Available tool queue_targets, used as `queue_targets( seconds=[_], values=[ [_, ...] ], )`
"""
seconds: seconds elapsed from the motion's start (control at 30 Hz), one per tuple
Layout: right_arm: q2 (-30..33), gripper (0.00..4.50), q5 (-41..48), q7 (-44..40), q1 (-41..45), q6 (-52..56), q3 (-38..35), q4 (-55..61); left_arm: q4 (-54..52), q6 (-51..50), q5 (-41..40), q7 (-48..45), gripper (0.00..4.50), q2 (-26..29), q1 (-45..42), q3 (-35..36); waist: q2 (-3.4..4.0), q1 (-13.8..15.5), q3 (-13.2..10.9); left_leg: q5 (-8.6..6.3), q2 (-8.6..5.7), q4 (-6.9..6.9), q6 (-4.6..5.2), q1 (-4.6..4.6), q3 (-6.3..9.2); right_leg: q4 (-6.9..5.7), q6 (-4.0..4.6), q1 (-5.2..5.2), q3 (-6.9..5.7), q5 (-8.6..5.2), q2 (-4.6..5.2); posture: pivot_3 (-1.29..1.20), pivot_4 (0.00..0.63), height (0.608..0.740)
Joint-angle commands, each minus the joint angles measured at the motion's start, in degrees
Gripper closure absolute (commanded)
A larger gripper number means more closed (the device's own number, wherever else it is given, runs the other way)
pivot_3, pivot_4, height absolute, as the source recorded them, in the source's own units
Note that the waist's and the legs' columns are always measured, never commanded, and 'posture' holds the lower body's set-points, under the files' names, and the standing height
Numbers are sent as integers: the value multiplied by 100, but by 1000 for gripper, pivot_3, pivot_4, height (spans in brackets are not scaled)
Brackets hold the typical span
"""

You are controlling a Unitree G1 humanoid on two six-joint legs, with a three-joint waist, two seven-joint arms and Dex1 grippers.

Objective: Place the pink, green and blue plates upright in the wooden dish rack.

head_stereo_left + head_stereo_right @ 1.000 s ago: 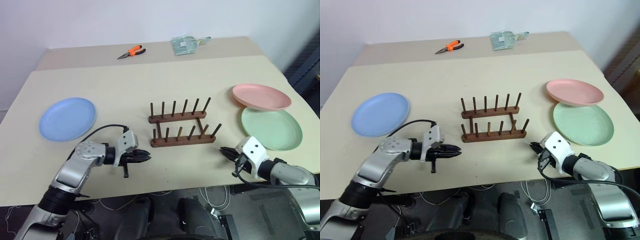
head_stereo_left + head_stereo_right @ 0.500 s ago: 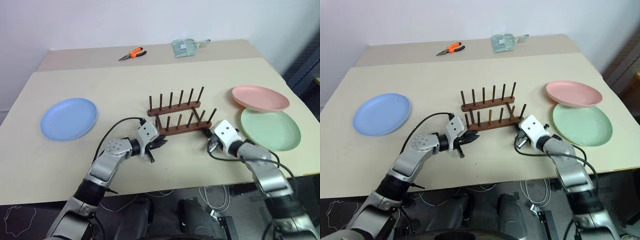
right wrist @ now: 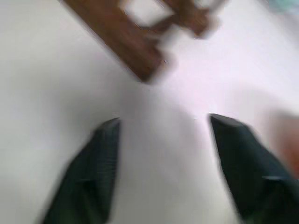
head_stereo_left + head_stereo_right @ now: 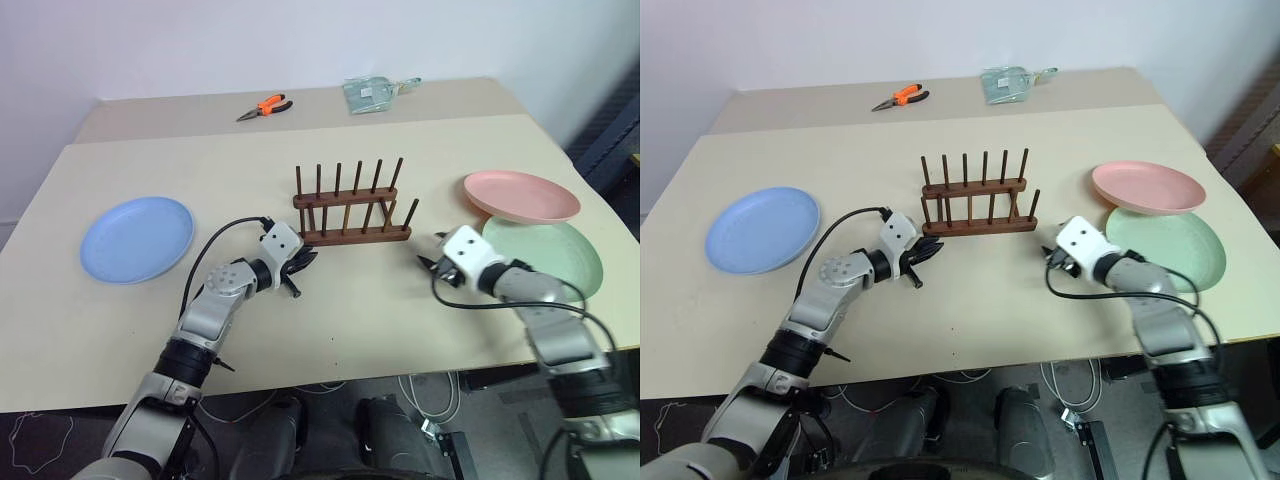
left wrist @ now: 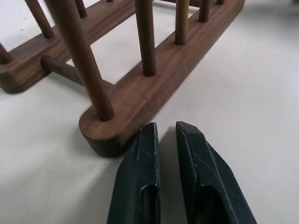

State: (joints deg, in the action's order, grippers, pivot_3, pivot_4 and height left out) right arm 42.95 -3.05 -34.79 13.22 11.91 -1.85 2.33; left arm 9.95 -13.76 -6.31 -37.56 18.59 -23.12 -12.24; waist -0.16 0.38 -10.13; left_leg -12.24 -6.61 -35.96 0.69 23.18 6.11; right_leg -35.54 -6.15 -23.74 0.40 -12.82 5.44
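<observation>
Plates lie flat on the beige table [image 4: 400,300], all three apart from the wooden dish rack [image 4: 350,210], which stands upright mid-table with nothing in its slots. The blue plate [image 4: 137,238] rests well to the left of the rack. The pink plate [image 4: 521,195] sits to the rack's right, its near edge overlapping the far rim of the green plate [image 4: 560,255], which lies nearer the table's front edge. All three are round, shallow and matte; the rack is dark brown, two base bars carrying rows of thin upright pegs.

The head views give the whole layout: the left gripper [image 4: 300,262] is low at the rack's left end, the right gripper [image 4: 430,266] near the rack's right end, between rack and green plate. Beyond the rack, orange-handled pliers [image 4: 264,105] and a clear packet [image 4: 372,91] lie at the table's far side.

The left wrist view adds close detail: the left gripper's two black fingers [image 5: 140,172] stand nearly together with a thin gap, holding nothing, tips just beside the rounded end of the rack's nearer base bar; whether they touch it cannot be told. The right wrist view, blurred, shows the right gripper's fingers [image 3: 93,172] spread wide over bare table, with the rack's end ahead of them and a pink patch at one edge.
</observation>
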Motion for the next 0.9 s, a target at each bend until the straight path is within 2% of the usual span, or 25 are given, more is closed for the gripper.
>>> queue_targets(
  seconds=[0.03,0.13,0.27,0.43,0.53,0.67,0.7,0.8,0.9],
  values=[
    [655,1438,-145,-23,60,-208,-654,238,-596,-363,-384,-368,3920,26,338,26,0,19,0,0,0,0,0,3,0,0,0,-3,0,0,0,0,150,729],
    [1046,1438,-406,49,169,-438,-658,-197,-1070,-572,-603,-604,3920,42,481,-6,-3,30,-1,0,2,-4,0,11,3,4,14,-4,-2,-7,1,0,150,729],
    [1307,1438,-963,219,503,-889,-272,-1118,-1355,-743,-714,-726,3920,13,485,-46,-3,30,-3,0,1,-8,1,15,2,7,18,-4,-1,-8,4,0,150,729],
    [1218,1438,-1543,600,1268,-1533,330,-2642,-1471,-868,-736,-710,3920,-40,412,-36,-1,15,-6,2,-1,-4,2,20,-4,8,19,-13,-2,-8,4,0,150,729],
    [1192,2141,-1816,892,1610,-1867,592,-3333,-1573,-913,-744,-715,3920,-20,447,-34,1,21,-7,2,0,-3,2,21,-5,7,19,-18,-1,-8,3,0,150,729],
    [1189,4142,-1810,925,1677,-2071,638,-3471,-1780,-986,-789,-734,3920,60,598,13,1,25,-7,2,-1,0,2,24,-5,8,18,-20,3,-8,3,0,150,729],
    [1215,4480,-1813,928,1652,-2122,635,-3417,-1816,-997,-790,-734,3920,79,636,11,3,25,-8,2,-1,0,2,24,-5,8,18,-20,5,-8,3,0,150,729],
    [1300,4480,-1819,969,1568,-2297,586,-3185,-1879,-1004,-775,-737,3920,125,708,-4,4,23,-9,2,-2,-1,2,24,-6,7,18,-21,7,-8,2,0,150,729],
    [1245,4480,-1258,815,1513,-2264,108,-2152,-1865,-983,-779,-746,3920,187,727,61,14,15,-15,2,-2,-1,2,24,-6,6,18,-24,9,-8,1,0,150,729]
  ],
)
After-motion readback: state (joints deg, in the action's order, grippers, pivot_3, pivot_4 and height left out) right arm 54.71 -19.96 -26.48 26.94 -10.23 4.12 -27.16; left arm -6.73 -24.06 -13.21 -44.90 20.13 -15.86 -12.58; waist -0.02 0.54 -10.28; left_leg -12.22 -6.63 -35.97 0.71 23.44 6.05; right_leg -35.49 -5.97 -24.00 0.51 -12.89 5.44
